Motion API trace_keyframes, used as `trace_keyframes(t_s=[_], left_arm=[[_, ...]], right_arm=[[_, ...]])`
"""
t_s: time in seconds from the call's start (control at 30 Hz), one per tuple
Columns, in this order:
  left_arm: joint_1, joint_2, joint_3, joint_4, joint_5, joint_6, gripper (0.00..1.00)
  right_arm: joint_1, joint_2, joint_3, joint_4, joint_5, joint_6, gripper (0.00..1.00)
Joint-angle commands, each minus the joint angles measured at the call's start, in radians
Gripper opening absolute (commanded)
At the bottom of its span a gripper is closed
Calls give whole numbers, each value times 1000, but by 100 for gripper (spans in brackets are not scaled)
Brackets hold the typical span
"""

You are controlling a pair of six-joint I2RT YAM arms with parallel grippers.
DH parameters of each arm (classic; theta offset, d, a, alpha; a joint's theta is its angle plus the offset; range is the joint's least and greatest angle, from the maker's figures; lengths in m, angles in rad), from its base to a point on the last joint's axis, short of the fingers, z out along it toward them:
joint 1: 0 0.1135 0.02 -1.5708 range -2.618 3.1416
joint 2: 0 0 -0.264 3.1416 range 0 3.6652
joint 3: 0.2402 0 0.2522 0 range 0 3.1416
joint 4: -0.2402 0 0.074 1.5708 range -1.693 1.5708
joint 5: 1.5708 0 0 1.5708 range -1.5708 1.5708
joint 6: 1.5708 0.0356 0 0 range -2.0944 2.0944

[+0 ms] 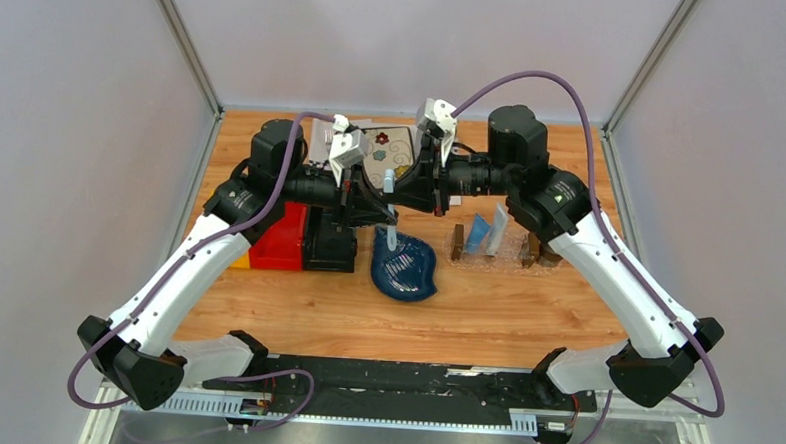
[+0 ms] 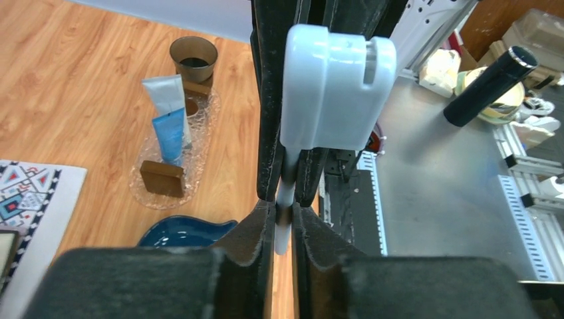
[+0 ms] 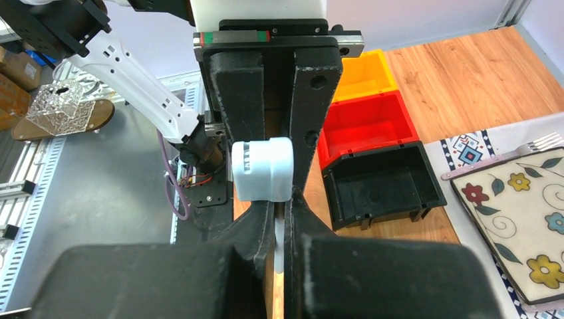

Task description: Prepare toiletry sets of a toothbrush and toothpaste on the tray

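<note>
Left claw (image 2: 282, 212) and right claw (image 3: 279, 219) both pinch the slim pale white-blue plastic toothbrush (image 1: 391, 237), hanging upright; the clear rectangular plastic tray (image 1: 513, 255) lies rightward, nearer the right arm

top camera looks down from behind; both close-up wrist cameras share the toothbrush (image 2: 336, 86).

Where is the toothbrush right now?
Top view: the toothbrush hangs mid-table over the blue dish, left of the tray, gripped by the left pincer and right pincer.
</note>
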Motion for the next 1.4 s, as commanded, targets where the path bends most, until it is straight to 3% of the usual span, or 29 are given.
trace_keyframes(t_s=[0.0,0.1,0.3,0.47,1.0,1.37], left_arm=[[-11,-15,51,-16,-29,28,21],[-11,-18,65,-42,-64,35,45],[-8,-54,85,-103,-161,107,56],[21,-99,67,-106,-230,131,57],[72,-151,-9,-50,-314,108,57],[78,-171,-71,-13,-330,110,57]], right_arm=[[4,-38,10,40,76,-31,0],[1,-59,-10,34,154,-57,0],[-46,-128,-68,36,279,-94,0],[-114,-202,-165,45,383,-112,0],[-506,-481,-482,125,600,17,0],[-583,-527,-659,197,710,9,0]])
